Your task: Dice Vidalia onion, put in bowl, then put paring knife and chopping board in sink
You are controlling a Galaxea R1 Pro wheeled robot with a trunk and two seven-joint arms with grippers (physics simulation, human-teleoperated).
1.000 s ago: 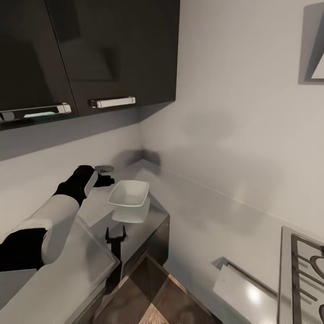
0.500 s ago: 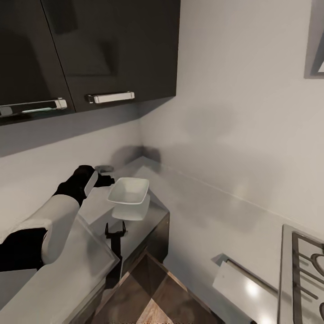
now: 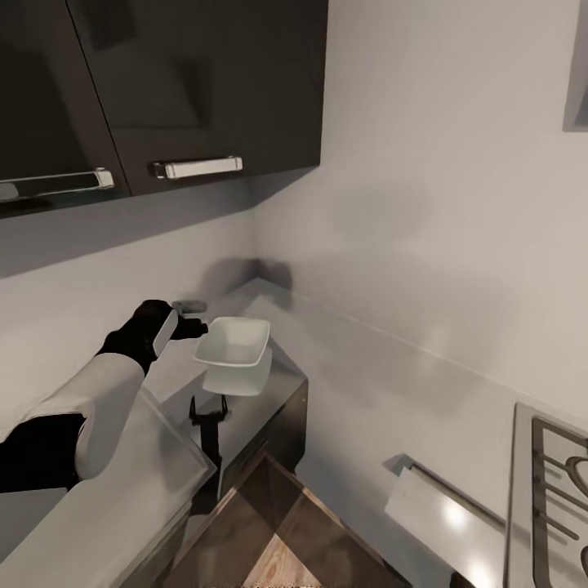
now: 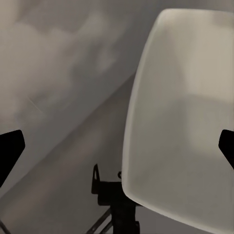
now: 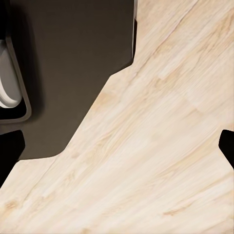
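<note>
From the head camera, I see the shallow white squarish bowl (image 3: 233, 351) on the glossy grey countertop (image 3: 269, 408), my left gripper (image 3: 196, 320) just beside its rim. My left wrist camera shows wide-spread fingertips (image 4: 9, 151); the bowl looks rigid, slick, light, so I'd pinch its rim. My right wrist camera shows parted fingertips (image 5: 10, 146) over pale wooden floor (image 5: 156, 146).

— What colours do you have in front of you?
— A white bowl (image 3: 233, 349) on the glossy grey countertop (image 3: 269, 392), dark charcoal wall cabinets (image 3: 163, 90) with chrome handles (image 3: 198, 167), pale grey walls.
— And low down?
— Your floor (image 5: 156, 146) is light, streaked wood grain.
</note>
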